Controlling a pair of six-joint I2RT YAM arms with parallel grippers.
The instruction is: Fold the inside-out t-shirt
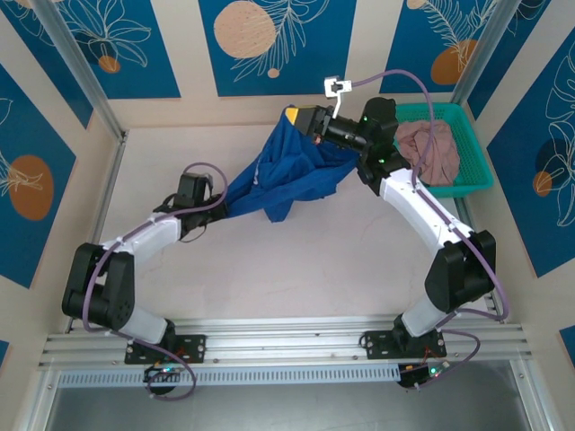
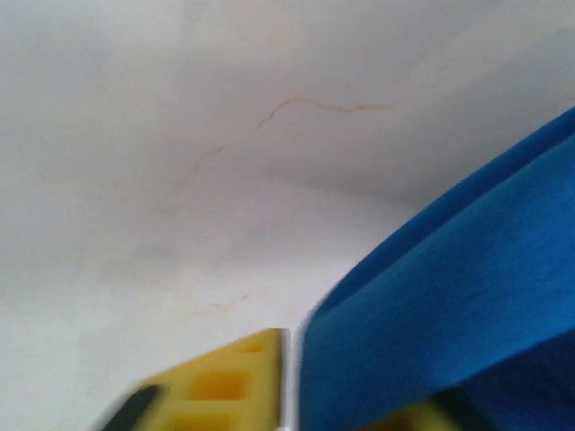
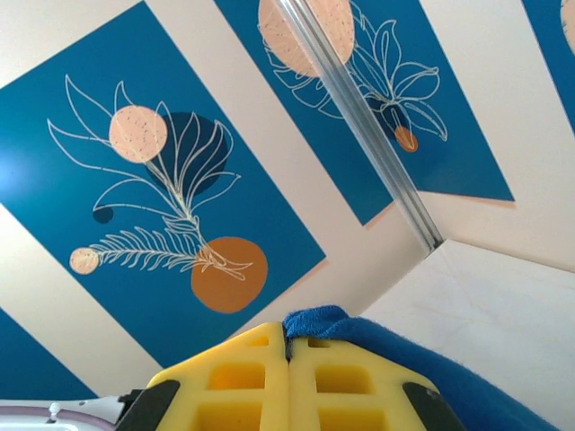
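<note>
We saw our right pincer [image 3: 287,346] clamped on the raised far end of the t-shirt [image 1: 287,171], which slanted leftward down to our left pincer [image 2: 319,402], its hold unclear.

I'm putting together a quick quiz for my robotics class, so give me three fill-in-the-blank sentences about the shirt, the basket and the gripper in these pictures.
1. The right gripper is shut on the ___ t-shirt.
2. The green basket holds a crumpled ___ garment.
3. The right gripper's fingers are colored ___.
Missing words: blue; pink; yellow.
</note>
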